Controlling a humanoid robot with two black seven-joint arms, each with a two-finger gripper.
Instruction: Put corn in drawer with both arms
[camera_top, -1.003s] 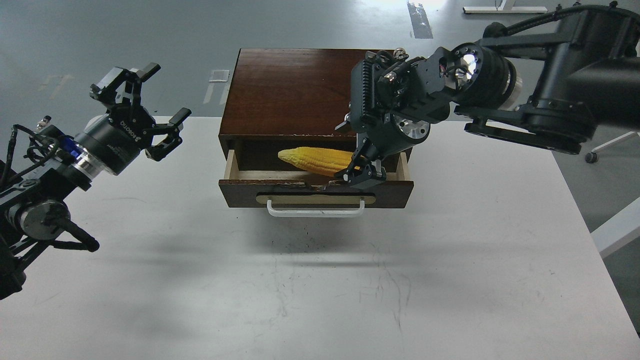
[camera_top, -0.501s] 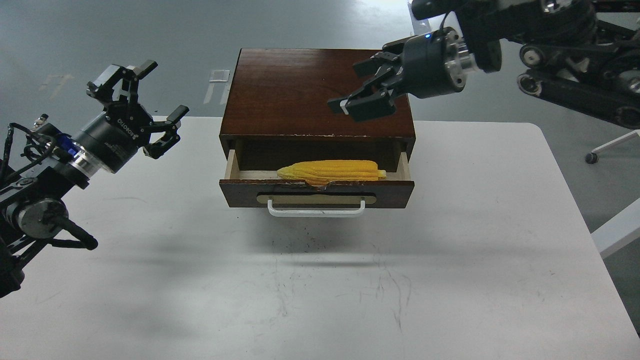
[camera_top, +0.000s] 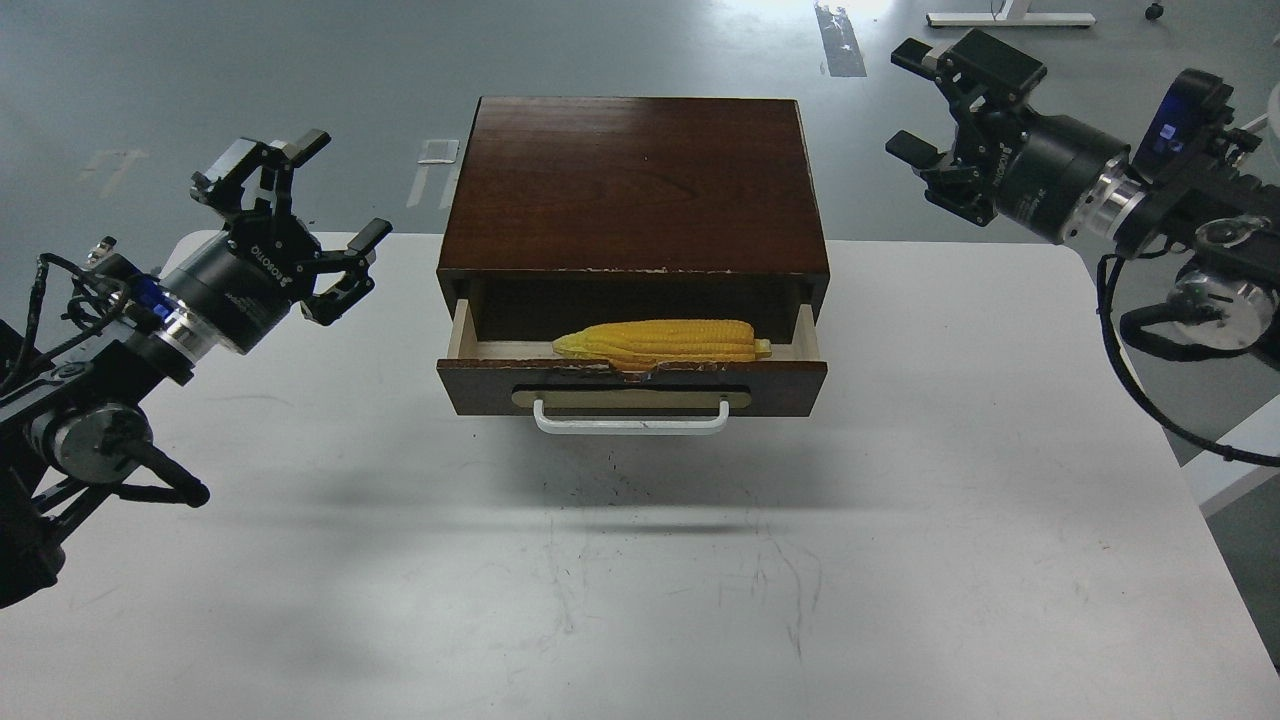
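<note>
Right claw (camera_top: 945, 115) withdrawn, corn (camera_top: 662, 342) inside drawer (camera_top: 632, 385)

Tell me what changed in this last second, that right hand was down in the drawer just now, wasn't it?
Yes. The right hand let go of the corn, rose out of the drawer and swung back to the right, now open beyond the table edge. The corn settled flat along the drawer's front. The left hand shifted only slightly and stayed open; the drawer stayed pulled out.
</note>
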